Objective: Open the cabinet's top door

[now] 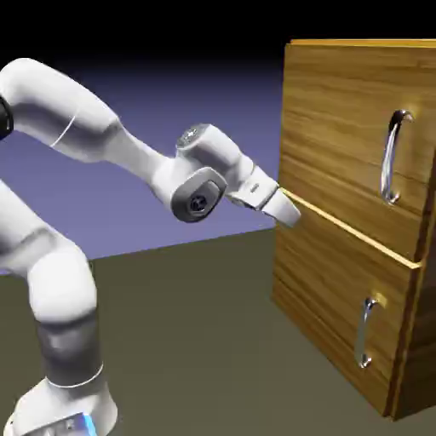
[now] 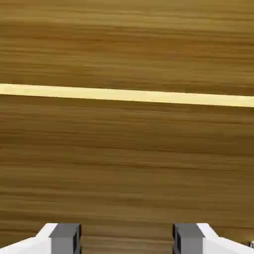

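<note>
- The cabinet (image 1: 341, 170) stands on the counter (image 1: 204, 341); its top door (image 1: 358, 128) looks flush, not yet opened.
- The tool (image 1: 285, 207), jaws apart and empty, sits at the cabinet's near edge by the seam (image 2: 127, 95), well short of the handle (image 1: 392, 157).
- Reaching, gripping and pulling remain.

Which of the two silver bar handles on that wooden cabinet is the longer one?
The upper one: the long curved silver handle on the larger top door. The short silver handle sits on the smaller lower panel.

You are seeing golden-brown grained cabinet (image 1: 341, 213), 2 silver handles, a white arm (image 1: 102, 136), olive bench (image 1: 187, 324).
</note>
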`<state>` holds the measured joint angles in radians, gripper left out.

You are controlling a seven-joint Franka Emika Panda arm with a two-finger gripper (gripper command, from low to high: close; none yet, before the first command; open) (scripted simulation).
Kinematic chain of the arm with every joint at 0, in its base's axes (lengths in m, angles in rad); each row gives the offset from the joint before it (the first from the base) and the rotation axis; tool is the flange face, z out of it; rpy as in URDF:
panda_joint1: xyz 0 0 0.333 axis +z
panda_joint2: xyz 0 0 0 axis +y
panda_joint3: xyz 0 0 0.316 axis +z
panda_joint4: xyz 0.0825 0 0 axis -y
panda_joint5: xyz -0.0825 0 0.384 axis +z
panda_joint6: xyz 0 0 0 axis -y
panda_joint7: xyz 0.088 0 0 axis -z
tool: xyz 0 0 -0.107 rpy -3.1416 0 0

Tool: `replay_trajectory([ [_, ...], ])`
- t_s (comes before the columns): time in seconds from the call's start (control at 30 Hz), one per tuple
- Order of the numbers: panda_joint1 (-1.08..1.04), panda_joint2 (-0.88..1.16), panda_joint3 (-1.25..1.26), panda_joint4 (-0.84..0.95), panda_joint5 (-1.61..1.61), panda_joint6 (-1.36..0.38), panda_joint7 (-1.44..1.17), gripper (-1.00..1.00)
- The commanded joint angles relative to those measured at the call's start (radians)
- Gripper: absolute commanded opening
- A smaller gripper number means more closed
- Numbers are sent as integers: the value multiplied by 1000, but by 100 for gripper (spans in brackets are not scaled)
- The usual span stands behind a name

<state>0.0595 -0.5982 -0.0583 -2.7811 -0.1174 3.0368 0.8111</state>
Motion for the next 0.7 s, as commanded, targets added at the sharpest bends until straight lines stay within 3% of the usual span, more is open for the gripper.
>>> replay_trajectory([
  [0.0,18,-10,-22,11,-44,0,26,0],
  [0.67,370,-219,-454,225,-914,-2,545,0],
])
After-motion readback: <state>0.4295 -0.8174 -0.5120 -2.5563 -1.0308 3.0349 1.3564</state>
